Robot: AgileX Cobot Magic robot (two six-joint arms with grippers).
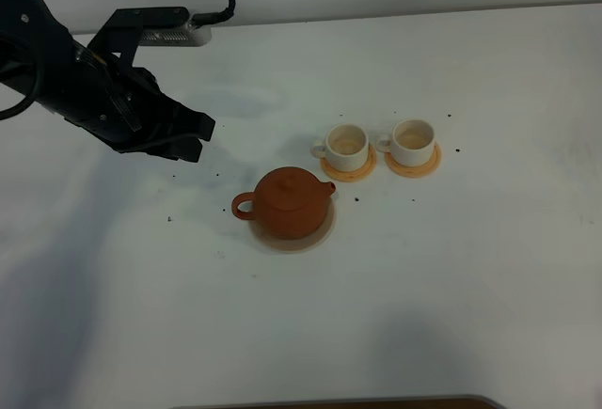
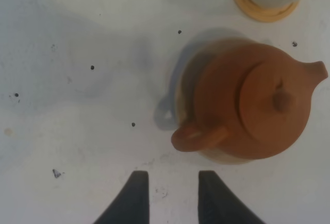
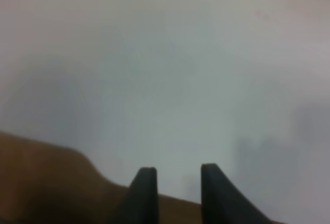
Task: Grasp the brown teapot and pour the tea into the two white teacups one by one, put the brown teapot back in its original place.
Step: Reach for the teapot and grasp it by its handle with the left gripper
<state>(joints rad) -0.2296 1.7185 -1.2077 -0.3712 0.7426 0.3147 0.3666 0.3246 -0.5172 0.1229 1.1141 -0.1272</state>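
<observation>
The brown teapot (image 1: 288, 201) sits on the pale round disc, its original place (image 1: 314, 237), with its loop handle (image 1: 245, 207) pointing left and its spout toward the cups. Behind it to the right stand the two white teacups (image 1: 345, 145) (image 1: 412, 140), each on an orange coaster (image 1: 360, 172). My left gripper (image 1: 199, 141) hovers open to the upper left of the teapot, holding nothing. In the left wrist view its fingers (image 2: 138, 195) stand apart just short of the teapot (image 2: 258, 100) handle (image 2: 198, 137). My right gripper (image 3: 178, 193) is open over bare table.
Small dark specks (image 1: 170, 217) dot the white table (image 1: 470, 287) around the tea set. A brown edge (image 3: 46, 183) shows beside the right gripper in its wrist view. One cup on its coaster (image 2: 264, 11) shows past the teapot in the left wrist view.
</observation>
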